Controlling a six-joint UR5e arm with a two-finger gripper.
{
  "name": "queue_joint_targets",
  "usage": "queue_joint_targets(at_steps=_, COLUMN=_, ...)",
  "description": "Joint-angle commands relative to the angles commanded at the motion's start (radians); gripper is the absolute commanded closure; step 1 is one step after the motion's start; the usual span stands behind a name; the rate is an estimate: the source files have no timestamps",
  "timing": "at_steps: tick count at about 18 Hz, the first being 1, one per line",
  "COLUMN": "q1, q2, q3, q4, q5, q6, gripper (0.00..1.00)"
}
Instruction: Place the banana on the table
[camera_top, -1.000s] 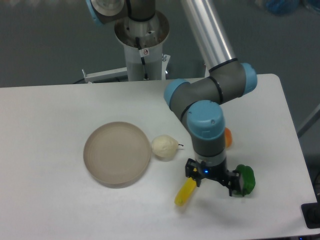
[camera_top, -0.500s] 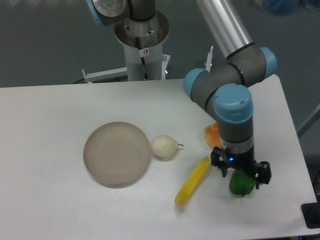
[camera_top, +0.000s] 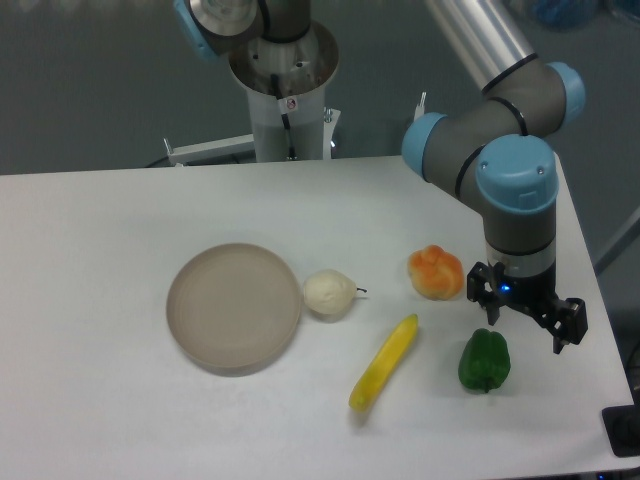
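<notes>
A slim, nearly straight bright yellow banana (camera_top: 384, 362) lies flat on the large white rectangular worktop (camera_top: 120, 220), pointing diagonally from lower left to upper right. Nothing touches it. It lies between a pale, rounded pear (camera_top: 329, 294) to its upper left and a glossy green pepper (camera_top: 485, 361) to its right, with a round orange-brown bread roll just above and to the right. A round beige plate (camera_top: 234, 307) sits empty further left, beside the pear.

One second ago the robot's black two-finger claw (camera_top: 527, 311) was directly over the banana's upper end. Since then it has swung away to the right, passing the pepper, and now hangs near the worktop's right edge, above and to the right of the pepper. Its fingers are spread apart and hold nothing. The banana has not shifted over the last half second.

The release therefore looks complete: the banana rests on the worktop, free of the claw, and the task appears finished, with the arm only pulling clear.
</notes>
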Motion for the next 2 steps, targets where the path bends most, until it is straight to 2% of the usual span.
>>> queue_joint_targets(at_steps=2, q1=-0.002, q2=0.000, q3=0.003, q4=0.002, q5=-0.003, q6=0.000, gripper=0.00)
